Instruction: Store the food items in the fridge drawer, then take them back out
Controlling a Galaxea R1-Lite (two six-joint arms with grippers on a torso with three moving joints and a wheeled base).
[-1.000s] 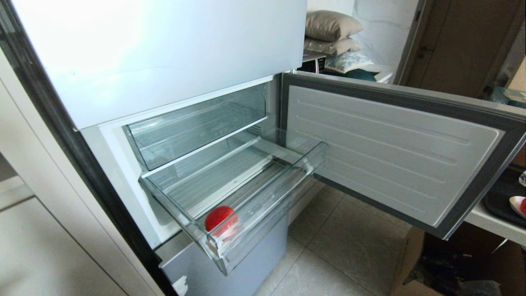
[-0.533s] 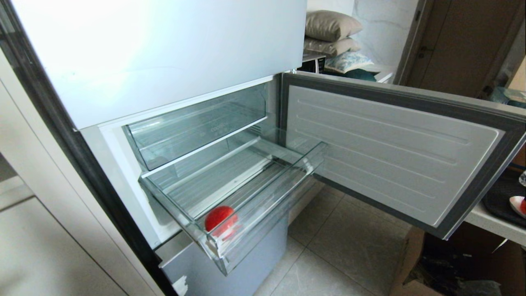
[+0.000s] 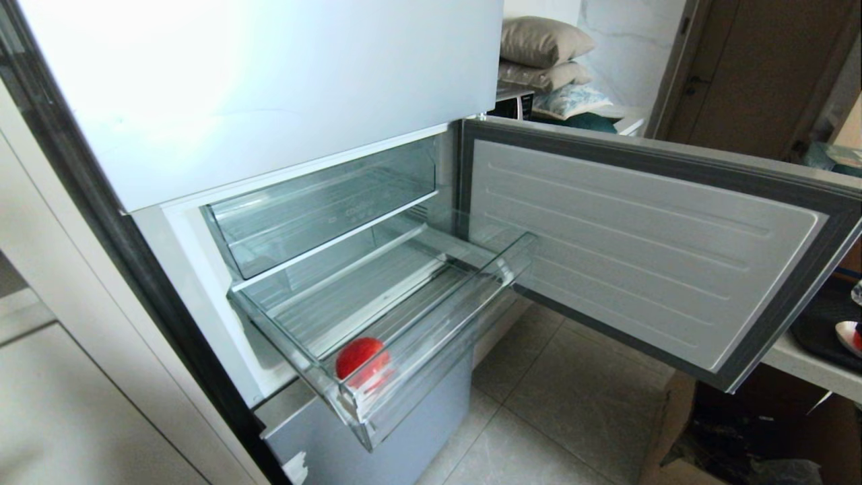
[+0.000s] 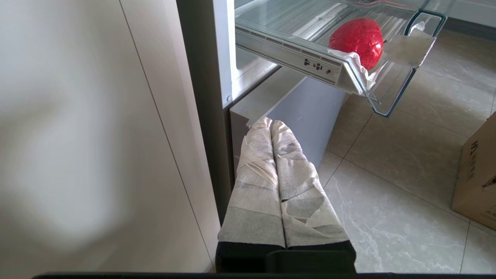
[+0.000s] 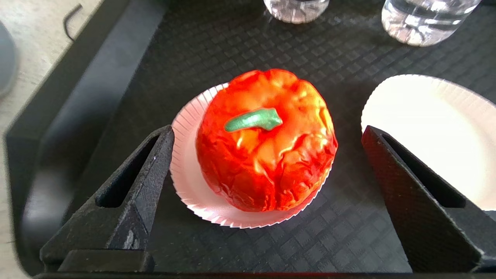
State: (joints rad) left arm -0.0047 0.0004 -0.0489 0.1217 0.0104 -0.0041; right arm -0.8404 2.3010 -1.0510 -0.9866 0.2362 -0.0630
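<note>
The right gripper [image 5: 267, 174] stands spread wide over an orange-red ribbed fruit [image 5: 266, 144] with a green stem, one finger on each side, touching nothing. The fruit sits on a small paper plate [image 5: 186, 170] in a black tray [image 5: 217, 50]. The left gripper [image 4: 271, 124] hangs pressed shut, holding nothing, low beside the fridge. A red fruit [image 3: 361, 357] lies in the pulled-out clear drawer [image 3: 431, 337], at its front corner.

Red fruit [image 3: 361, 357], crinkled, in clear drawer [image 3: 431, 337] w/ ribbed floor. Fridge [image 3: 269, 87]: pale blue-white; door liner [image 3: 626, 256] white, ridged, dark grey seal. Orange-red pumpkin [image 5: 266, 155], streaked yellow, green stem, on white fluted paper plate [image 5: 190, 182]. Tray [image 5: 232, 58]: black, diamond-check texture. Right gripper [image 5: 267, 193]: black. Left gripper [image 4: 267, 126]: wrapped in off-white tape. Floor [image 3: 579, 404]: grey tile.
</note>
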